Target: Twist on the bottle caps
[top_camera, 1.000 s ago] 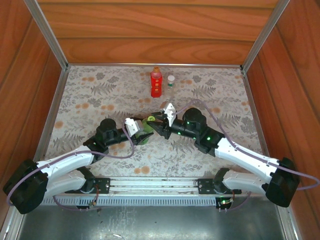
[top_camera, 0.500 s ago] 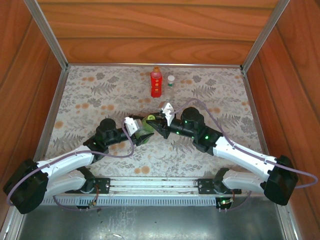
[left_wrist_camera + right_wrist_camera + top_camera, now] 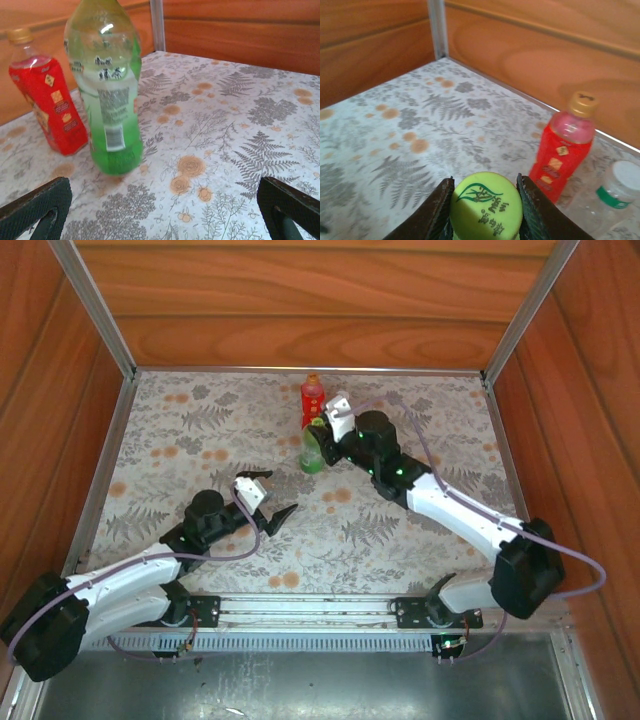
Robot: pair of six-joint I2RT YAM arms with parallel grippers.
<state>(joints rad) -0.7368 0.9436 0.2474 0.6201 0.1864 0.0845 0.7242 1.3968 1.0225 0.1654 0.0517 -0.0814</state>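
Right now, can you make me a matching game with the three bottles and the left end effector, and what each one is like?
Things:
1 green bottle
2 red bottle
3 clear bottle
4 left end effector

States:
A white cap on
B open, empty
C orange cap on
D yellow-green cap pinched by the right end effector

Pairs: 1-D, 2-C, 3-A, 4-B

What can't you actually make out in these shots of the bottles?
- Left wrist view: the top of the green bottle is cut off by the upper edge.
- Right wrist view: the yellow-green cap and the right gripper hide the thread below, so tightness is unclear.
- Right wrist view: the clear bottle is cut off at the right edge.
- Top view: the label of the red bottle is too small to read.
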